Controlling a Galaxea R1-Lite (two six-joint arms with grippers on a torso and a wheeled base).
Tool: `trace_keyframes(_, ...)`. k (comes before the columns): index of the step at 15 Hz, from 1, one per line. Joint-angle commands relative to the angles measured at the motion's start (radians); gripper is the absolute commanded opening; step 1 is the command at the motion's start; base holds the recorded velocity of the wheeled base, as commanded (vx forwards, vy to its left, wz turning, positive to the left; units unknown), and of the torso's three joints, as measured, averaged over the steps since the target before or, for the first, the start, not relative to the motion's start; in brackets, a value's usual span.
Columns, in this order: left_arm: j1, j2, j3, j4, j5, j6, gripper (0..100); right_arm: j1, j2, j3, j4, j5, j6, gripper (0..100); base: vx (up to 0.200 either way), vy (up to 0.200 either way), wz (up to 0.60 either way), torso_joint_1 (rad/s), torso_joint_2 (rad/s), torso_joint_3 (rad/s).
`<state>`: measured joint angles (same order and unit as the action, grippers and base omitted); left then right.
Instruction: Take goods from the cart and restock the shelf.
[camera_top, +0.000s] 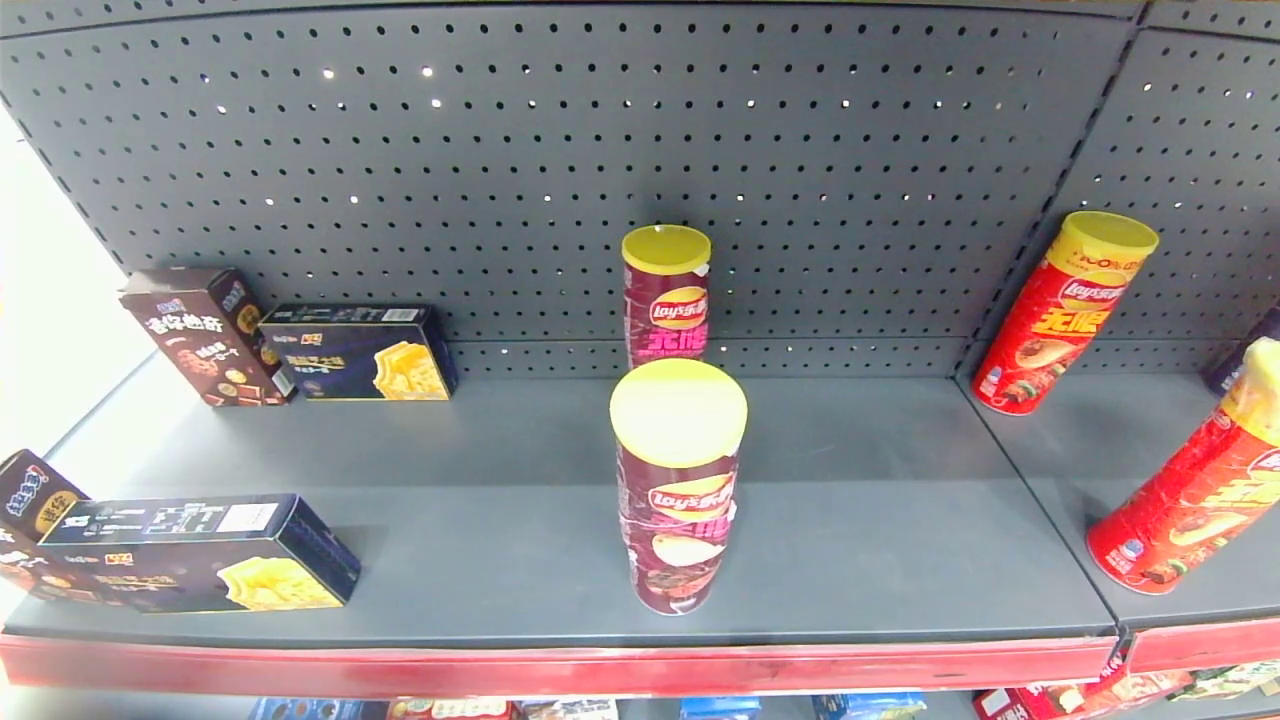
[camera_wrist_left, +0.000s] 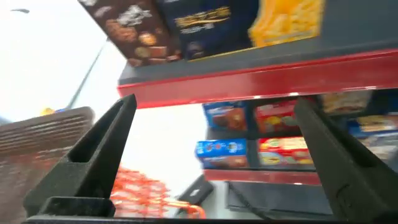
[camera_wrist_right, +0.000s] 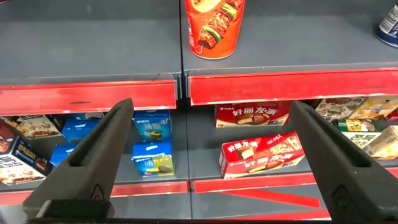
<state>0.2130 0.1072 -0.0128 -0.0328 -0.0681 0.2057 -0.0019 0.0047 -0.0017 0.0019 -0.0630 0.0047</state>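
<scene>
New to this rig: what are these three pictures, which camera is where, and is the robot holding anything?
This is a two-armed robot facing a store shelf. The big picture comes from a camera on its head, looking down at the shelf. Two maroon chip cans stand in the middle, one behind the other. Red chip cans stand on the right, and dark snack boxes sit on the left. The other two pictures come from cameras on the wrists, each looking past its own gripper. The left gripper and right gripper are both open, holding nothing.
</scene>
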Motion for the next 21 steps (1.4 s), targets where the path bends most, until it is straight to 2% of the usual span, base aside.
trace_keyframes(1, 0.008, 0.005, -0.003, 0.01, -0.052, -0.054, 100, 0.0, 0.001, 0.0, 0.0, 0.0, 0.0, 100, 0.0, 0.0, 0.0, 0.0, 0.0, 0.0)
trace_keyframes(2, -0.006, 0.006, -0.012, 0.045, -0.096, -0.109, 100, 0.0, 0.001, 0.0, 0.0, 0.0, 0.0, 100, 0.0, 0.0, 0.0, 0.0, 0.0, 0.0)
trace_keyframes(3, -0.017, 0.006, -0.026, 0.07, -0.096, -0.128, 100, 0.0, 0.001, 0.0, 0.0, 0.0, 0.0, 100, 0.0, 0.0, 0.0, 0.0, 0.0, 0.0)
trace_keyframes(4, -0.058, 0.006, -0.021, 0.065, -0.076, -0.123, 100, 0.0, 0.001, 0.0, 0.0, 0.0, 0.0, 100, 0.0, 0.0, 0.0, 0.0, 0.0, 0.0)
trace_keyframes(5, -0.086, 0.005, 0.005, 0.059, 0.028, -0.103, 100, 0.0, 0.001, 0.0, 0.0, 0.0, 0.0, 100, 0.0, 0.0, 0.0, 0.0, 0.0, 0.0)
trace_keyframes(6, -0.096, 0.005, 0.013, 0.04, 0.099, -0.117, 100, 0.0, 0.001, 0.0, 0.0, 0.0, 0.0, 100, 0.0, 0.0, 0.0, 0.0, 0.0, 0.0)
trace_keyframes(7, -0.142, 0.0, 0.013, 0.037, 0.106, -0.138, 100, 0.0, 0.001, 0.0, 0.0, 0.0, 0.0, 100, 0.0, 0.0, 0.0, 0.0, 0.0, 0.0)
trace_keyframes(8, -0.225, -0.057, 0.013, 0.036, 0.102, -0.137, 100, 0.0, 0.001, 0.0, 0.0, 0.0, 0.0, 100, 0.0, 0.0, 0.0, 0.0, 0.0, 0.0)
trace_keyframes(9, -0.23, -0.081, 0.013, 0.036, 0.051, -0.121, 100, 0.0, 0.001, 0.0, 0.0, 0.0, 0.0, 100, 0.0, 0.0, 0.0, 0.0, 0.0, 0.0)
trace_keyframes(10, -0.218, -0.083, 0.013, 0.037, -0.016, -0.123, 100, 0.0, 0.001, 0.0, 0.0, 0.0, 0.0, 100, 0.0, 0.0, 0.0, 0.0, 0.0, 0.0)
trace_keyframes(11, -0.218, -0.107, 0.013, 0.039, -0.041, -0.124, 100, 0.0, 0.001, 0.0, 0.0, 0.0, 0.0, 100, 0.0, 0.0, 0.0, 0.0, 0.0, 0.0)
trace_keyframes(14, -0.218, -0.107, 0.013, 0.037, -0.027, -0.143, 100, 0.0, 0.001, 0.0, 0.0, 0.0, 0.0, 100, 0.0, 0.0, 0.0, 0.0, 0.0, 0.0)
trace_keyframes(16, -0.218, -0.107, 0.013, 0.036, 0.005, -0.163, 100, 0.0, 0.001, 0.0, 0.0, 0.0, 0.0, 100, 0.0, 0.0, 0.0, 0.0, 0.0, 0.0)
trace_keyframes(18, -0.218, -0.107, 0.013, 0.036, 0.005, -0.175, 100, 0.0, 0.001, 0.0, 0.0, 0.0, 0.0, 100, 0.0, 0.0, 0.0, 0.0, 0.0, 0.0)
trace_keyframes(21, -0.218, -0.107, 0.013, 0.036, 0.005, -0.172, 100, 0.0, 0.001, 0.0, 0.0, 0.0, 0.0, 100, 0.0, 0.0, 0.0, 0.0, 0.0, 0.0)
